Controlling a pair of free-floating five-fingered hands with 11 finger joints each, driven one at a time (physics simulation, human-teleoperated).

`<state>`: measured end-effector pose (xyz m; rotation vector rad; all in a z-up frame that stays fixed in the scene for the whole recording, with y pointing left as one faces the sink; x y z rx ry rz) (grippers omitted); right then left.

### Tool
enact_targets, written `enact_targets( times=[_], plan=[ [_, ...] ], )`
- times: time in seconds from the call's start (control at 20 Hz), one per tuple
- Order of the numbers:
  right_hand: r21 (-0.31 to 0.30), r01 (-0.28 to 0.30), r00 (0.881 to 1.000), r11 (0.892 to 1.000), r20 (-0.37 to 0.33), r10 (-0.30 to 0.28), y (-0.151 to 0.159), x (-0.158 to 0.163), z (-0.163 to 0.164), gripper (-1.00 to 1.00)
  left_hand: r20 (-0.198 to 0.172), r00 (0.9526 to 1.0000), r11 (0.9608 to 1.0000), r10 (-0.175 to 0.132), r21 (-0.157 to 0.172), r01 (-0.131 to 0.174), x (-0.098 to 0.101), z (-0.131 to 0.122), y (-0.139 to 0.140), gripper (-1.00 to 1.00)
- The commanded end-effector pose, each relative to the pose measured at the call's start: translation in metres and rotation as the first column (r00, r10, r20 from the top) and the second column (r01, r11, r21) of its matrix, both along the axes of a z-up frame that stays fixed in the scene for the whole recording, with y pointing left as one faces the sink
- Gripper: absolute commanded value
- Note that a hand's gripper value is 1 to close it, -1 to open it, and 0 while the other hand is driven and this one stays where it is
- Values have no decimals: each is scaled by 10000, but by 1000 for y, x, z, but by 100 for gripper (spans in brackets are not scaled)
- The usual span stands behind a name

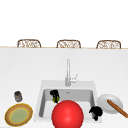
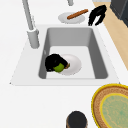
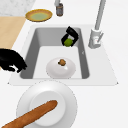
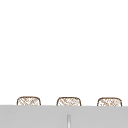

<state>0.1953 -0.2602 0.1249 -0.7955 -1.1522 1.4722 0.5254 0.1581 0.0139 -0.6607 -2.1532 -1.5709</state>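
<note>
Green, round and likely slick, the small fruit (image 3: 67, 42) sits clenched in your left hand (image 3: 70, 35); cup it underneath, right hand (image 1: 96, 111) loosely curled.

You face the sink (image 1: 67, 100) head-on in the front view, from slightly above, with the tap (image 1: 68, 72) at centre and three chairs (image 1: 68, 44) lined up beyond the table's far edge. A red ball (image 1: 67, 114) sits very close to that camera. The left side view looks down along the sink (image 2: 72, 32) from its left end, close in, with the tap (image 2: 30, 22) at picture left. The right side view mirrors it from the other end, tap (image 3: 98, 27) at picture right. Both side views share the basin and the white lid (image 3: 60, 68) in it. The upper view aims higher, sharing the chairs (image 4: 68, 102) and tap tip (image 4: 68, 121) with the front view.
</note>
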Motion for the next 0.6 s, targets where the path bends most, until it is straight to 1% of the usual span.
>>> enact_targets(
  times=[0.0,0.15,0.3,0.4,0.55],
  plan=[
    [0,0,10000,10000,0,0,0,0,0,0,-463,9989,9997,27,228,-16,-2,16,20,100],
    [0,0,10000,10000,0,0,0,0,0,0,-597,9980,9996,189,225,-175,-2,30,33,100],
    [0,0,10000,10000,0,0,0,0,0,0,-664,9974,9994,264,262,-248,-2,44,46,100],
    [0,0,10000,10000,0,0,0,0,0,0,-457,9986,9992,268,292,-255,-4,49,54,100],
    [0,0,10000,10000,0,0,0,0,0,0,-475,9985,9991,272,325,-257,-5,61,66,100]
  ],
)
